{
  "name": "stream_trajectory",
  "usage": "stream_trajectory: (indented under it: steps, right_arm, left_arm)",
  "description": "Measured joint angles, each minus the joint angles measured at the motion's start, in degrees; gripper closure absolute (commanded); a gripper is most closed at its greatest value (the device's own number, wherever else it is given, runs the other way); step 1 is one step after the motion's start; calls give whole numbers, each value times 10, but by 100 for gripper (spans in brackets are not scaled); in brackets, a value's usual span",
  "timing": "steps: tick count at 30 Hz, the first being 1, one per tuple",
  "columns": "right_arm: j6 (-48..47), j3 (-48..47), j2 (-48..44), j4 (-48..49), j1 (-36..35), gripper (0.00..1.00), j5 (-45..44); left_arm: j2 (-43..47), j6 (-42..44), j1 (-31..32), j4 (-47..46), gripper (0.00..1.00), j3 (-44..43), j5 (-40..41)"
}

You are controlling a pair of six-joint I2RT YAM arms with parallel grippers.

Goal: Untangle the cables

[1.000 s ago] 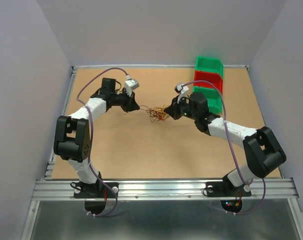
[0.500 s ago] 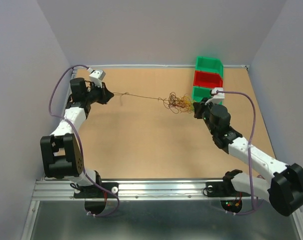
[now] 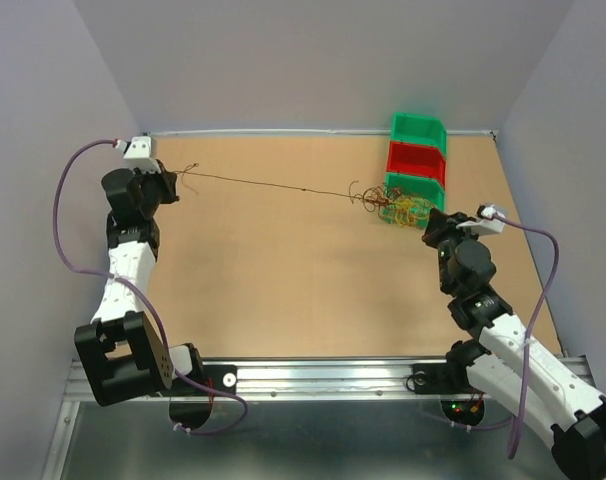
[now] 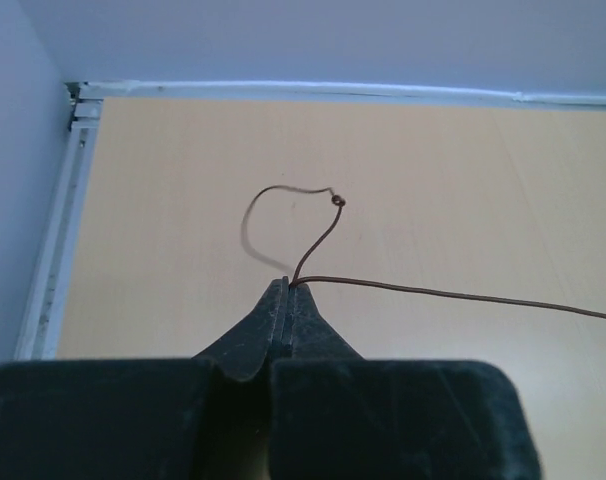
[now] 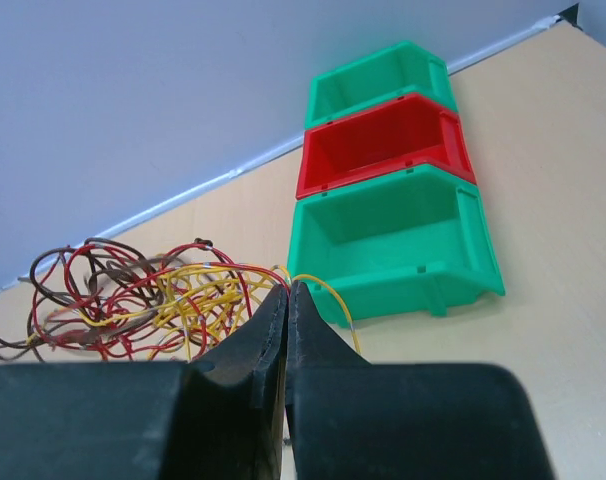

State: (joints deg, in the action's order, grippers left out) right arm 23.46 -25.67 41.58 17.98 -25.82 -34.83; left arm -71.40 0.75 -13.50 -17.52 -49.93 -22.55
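Stretching taut across the table (image 3: 283, 290), 1 thin brown wire (image 3: 273, 185) runs from the left gripper (image 3: 173, 183) at the far-left corner to the tangle of cables (image 3: 398, 205) on the right. In the left wrist view the left gripper (image 4: 288, 290) has its jaws pressed together on this brown wire (image 4: 463, 295). The wire leaves the tips to the right in a straight line, while its short free end curls up and away beyond them into a small hooked loop. The cables (image 5: 143, 300), a loose knot of red, yellow and brown strands, hang in the air between the grippers, overlapping the nearest of 3 stacked bins (image 3: 417, 158) in the top view. In the right wrist view the right gripper (image 5: 288, 295) has its jaws closed at the tangle's right edge, apparently pinching a yellow strand that arcs out to the right of the tips. Most of the tangle spreads to the left of the jaws, and the bins (image 5: 383, 150) stand beyond them, green, red, green.
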Motion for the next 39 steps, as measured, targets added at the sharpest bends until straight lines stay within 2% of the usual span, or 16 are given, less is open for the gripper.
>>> stream_trajectory:
  steps: [6, 9, 14, 21, 25, 29, 31, 35, 39]
  right_arm:
    - [19, 13, -43, -5, 0, 100, -26]
    - [34, 26, -75, -11, 0, 100, -59]
    - [54, 63, -168, -27, 0, 99, -148]
    - [75, 107, -320, -37, 4, 99, -256]
    - [74, 115, -346, -40, 6, 99, -249]
    - [55, 114, -306, -38, 7, 99, -160]
    - [31, 107, -253, -34, 7, 99, -81]
    - [-5, 41, -115, -49, 7, 99, 152]
    - [-32, -47, 33, -51, 6, 99, 339]
  left_arm:
    - [6, -30, -25, -10, 100, 4, 6]
    - [-25, -56, -75, -9, 100, -5, -31]
    - [-67, -82, -144, -3, 100, -10, -44]
    - [-60, -103, -176, -20, 100, -10, -48]
    - [-60, -109, -189, -31, 100, -10, -66]
    - [-35, -110, -183, -38, 100, 2, -74]
    - [-5, -106, -169, -41, 100, 16, -72]
    - [57, -87, -115, -45, 100, 27, -65]
    - [100, -55, -44, -55, 100, 27, -62]
